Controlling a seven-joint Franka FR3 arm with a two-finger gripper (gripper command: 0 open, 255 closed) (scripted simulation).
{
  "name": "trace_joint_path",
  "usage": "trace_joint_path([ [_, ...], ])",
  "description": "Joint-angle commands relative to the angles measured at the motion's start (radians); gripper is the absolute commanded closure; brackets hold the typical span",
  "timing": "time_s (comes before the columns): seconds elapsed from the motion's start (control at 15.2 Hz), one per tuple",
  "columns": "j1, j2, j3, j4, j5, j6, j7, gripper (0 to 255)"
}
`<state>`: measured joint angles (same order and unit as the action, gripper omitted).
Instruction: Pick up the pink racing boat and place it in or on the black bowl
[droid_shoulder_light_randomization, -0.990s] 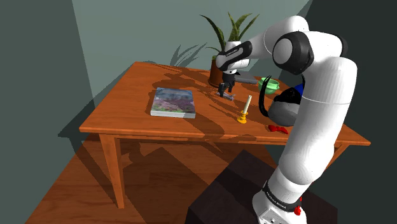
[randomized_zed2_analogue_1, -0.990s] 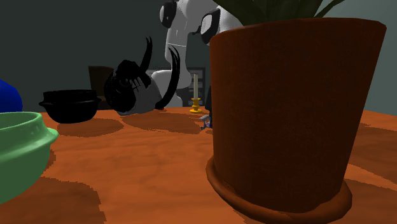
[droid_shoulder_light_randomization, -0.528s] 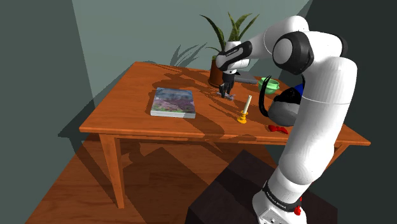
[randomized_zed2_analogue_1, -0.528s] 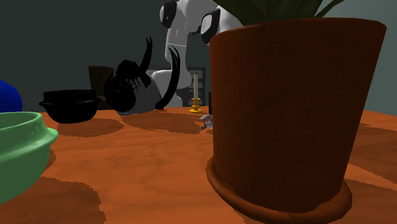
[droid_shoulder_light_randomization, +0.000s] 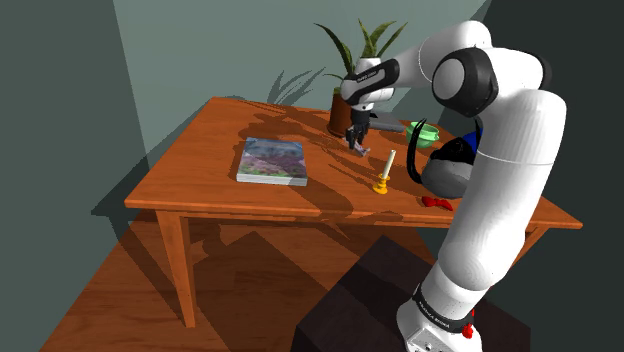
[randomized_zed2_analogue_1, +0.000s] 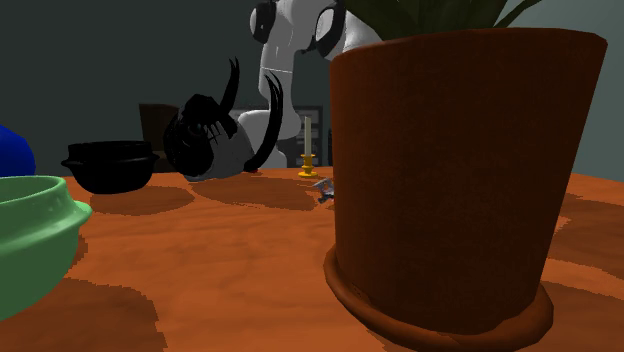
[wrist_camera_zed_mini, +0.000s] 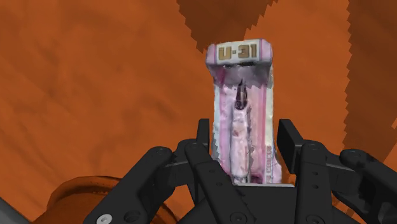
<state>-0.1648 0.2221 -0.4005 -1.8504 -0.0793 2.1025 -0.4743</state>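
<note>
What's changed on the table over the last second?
The gripper, shut on the boat, has risen a little and shifted toward the shoulder view's right. In the second exterior view the boat has edged right too. The book, candle and black bowl stayed put.

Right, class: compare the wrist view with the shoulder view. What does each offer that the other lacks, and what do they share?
Wrist view: the U-31 lettering on the pink boat, and the black fingers clasping its sides.
Shoulder view: the white arm, a book, a candle in a yellow holder, a green bowl and a potted plant.
Shared: the claw and the wooden table.
</note>
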Motion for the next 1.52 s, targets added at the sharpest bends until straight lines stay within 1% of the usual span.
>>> trace_joint_path([
  [0.0, 0.000, -0.008, -0.001, 0.017, -0.002, -0.024, -0.002, 255],
  [0.73, 0.004, -0.043, -0.004, 0.122, -0.011, -0.162, -0.011, 255],
  [1.45, 0.003, -0.051, -0.005, 0.260, -0.010, -0.306, -0.027, 255],
])
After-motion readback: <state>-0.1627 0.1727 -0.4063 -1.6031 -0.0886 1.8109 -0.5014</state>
